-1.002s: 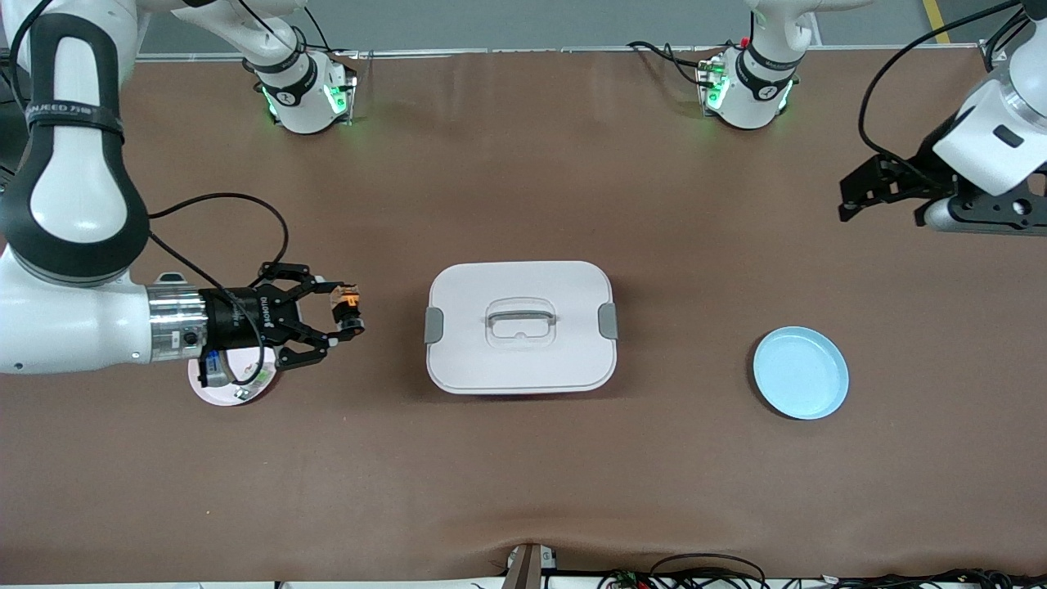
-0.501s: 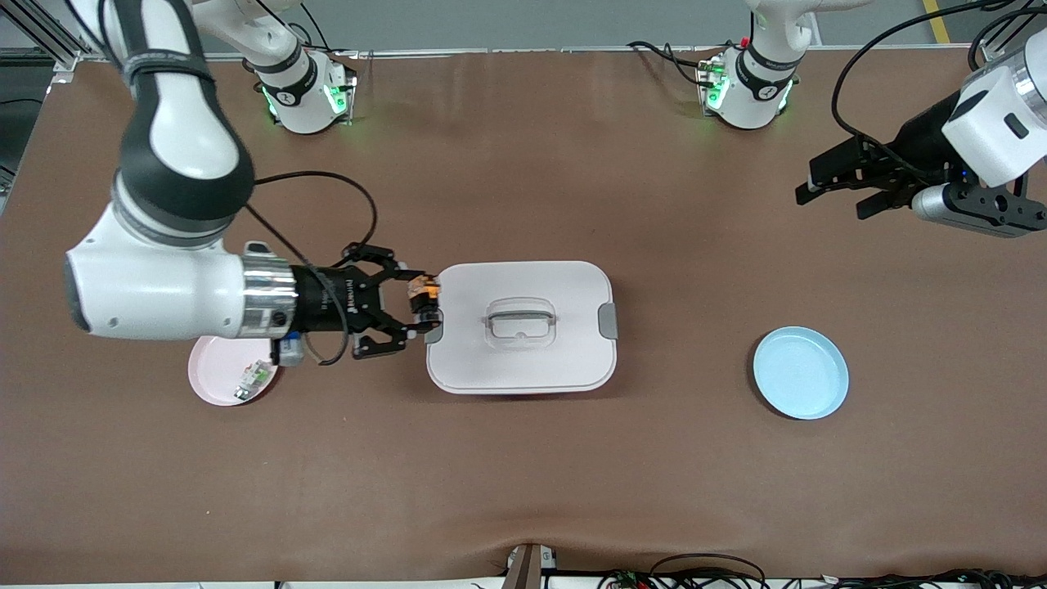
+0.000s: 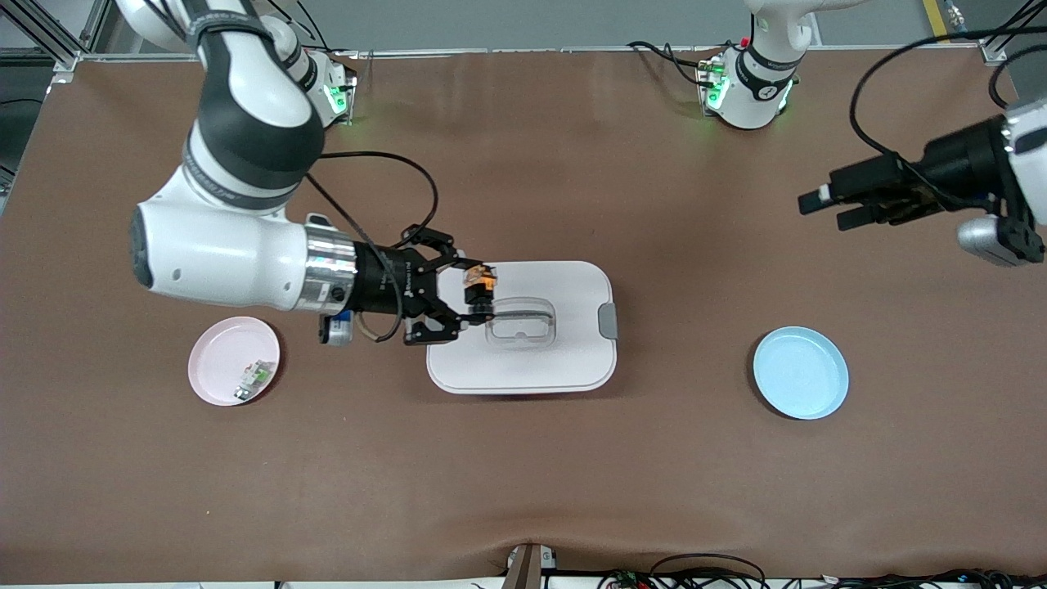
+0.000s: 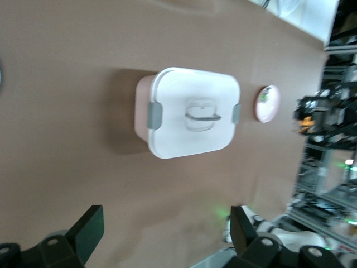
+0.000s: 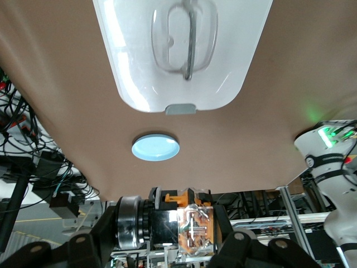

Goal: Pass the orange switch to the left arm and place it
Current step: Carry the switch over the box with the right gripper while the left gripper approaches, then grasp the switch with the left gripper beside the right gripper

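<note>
- Count: two arms, one white box (image 3: 520, 327), one pink plate (image 3: 222, 364), one blue plate (image 3: 800, 372), one orange switch (image 3: 479, 284).
- The right gripper (image 3: 473, 296) is up over the box, above the lid between the latch at the right arm's end and the grey handle (image 3: 521, 312); its jaws are clamped on the orange switch.
- The left gripper (image 3: 828, 207) hangs with jaws wide and nothing between them, over bare table toward the left arm's end, well apart from the box and the blue plate.
- The box sits mid-table between the plates; the pink plate lies toward the right arm's end, the blue toward the left arm's end.
- Open brown table (image 3: 523, 474) runs all round the box, broadest nearer the front camera.
- A small white-and-green component (image 3: 253, 378) lies on the pink plate.
- Right wrist view alone shows the switch's clear housing between the fingers, with the lid and the blue plate under it.
- Left wrist view shows the box's side wall, both latches and the pink plate.
</note>
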